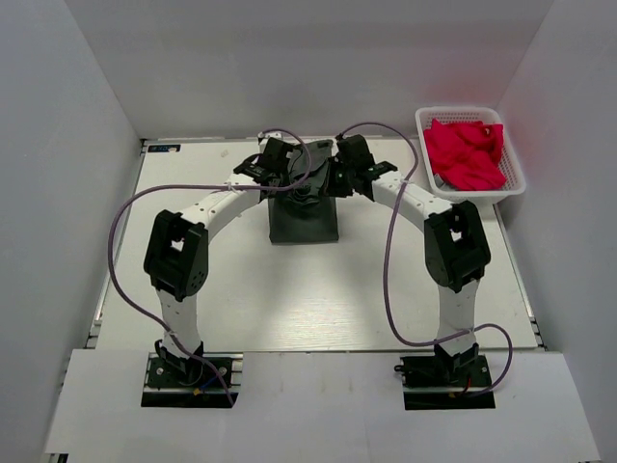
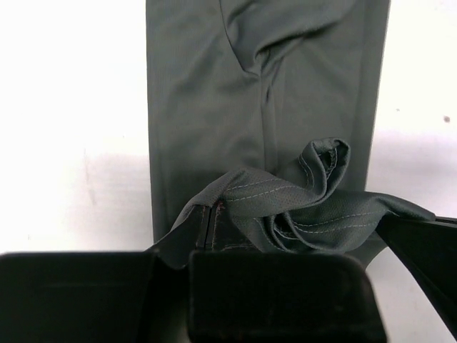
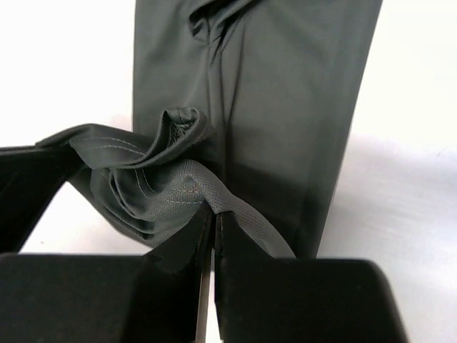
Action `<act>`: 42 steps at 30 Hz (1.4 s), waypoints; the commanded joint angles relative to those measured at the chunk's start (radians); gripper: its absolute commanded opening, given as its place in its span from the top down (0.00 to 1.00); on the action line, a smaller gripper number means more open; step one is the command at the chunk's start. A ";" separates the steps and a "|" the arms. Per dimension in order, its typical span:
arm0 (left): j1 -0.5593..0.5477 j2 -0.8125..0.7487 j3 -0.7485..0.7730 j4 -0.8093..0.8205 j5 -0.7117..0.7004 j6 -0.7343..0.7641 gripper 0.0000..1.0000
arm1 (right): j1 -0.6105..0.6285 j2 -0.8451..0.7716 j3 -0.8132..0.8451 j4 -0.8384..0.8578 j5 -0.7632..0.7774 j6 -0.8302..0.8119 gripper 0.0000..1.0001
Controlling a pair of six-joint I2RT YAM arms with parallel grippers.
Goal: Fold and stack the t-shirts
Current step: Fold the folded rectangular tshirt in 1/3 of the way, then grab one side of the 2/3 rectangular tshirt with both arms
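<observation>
Both grippers are clamped right down on cloth. The left gripper (image 2: 211, 221) has its jaws pinched on a bunched bit of the grey shirt (image 1: 304, 224), and the right gripper (image 3: 213, 218) does the same thing beside it, with barely a slit between the fingers. They sit close together over the far middle of the tabletop (image 1: 289, 309).

The grey shirt is folded into a long narrow strip, with its long axis running from the far edge toward the near edge. The near end lies flat and its sides look fairly straight. The end at the grippers is scrunched into folds (you can see the stitched hem curling around in both wrist views).

The red shirts (image 1: 465, 154) are a crumpled heap in the white basket (image 1: 458, 110) at the far right corner, well apart from the grey one.
</observation>
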 commanded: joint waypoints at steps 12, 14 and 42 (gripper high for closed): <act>0.075 0.141 0.136 0.036 0.101 0.033 1.00 | -0.046 0.184 0.185 0.053 -0.070 -0.032 0.88; 0.095 0.170 0.154 0.049 0.101 0.024 0.93 | -0.058 0.204 0.241 0.061 -0.041 -0.017 0.74; 0.136 -0.210 -0.462 0.155 0.420 -0.010 0.00 | -0.081 -0.211 -0.462 0.237 -0.216 -0.011 0.10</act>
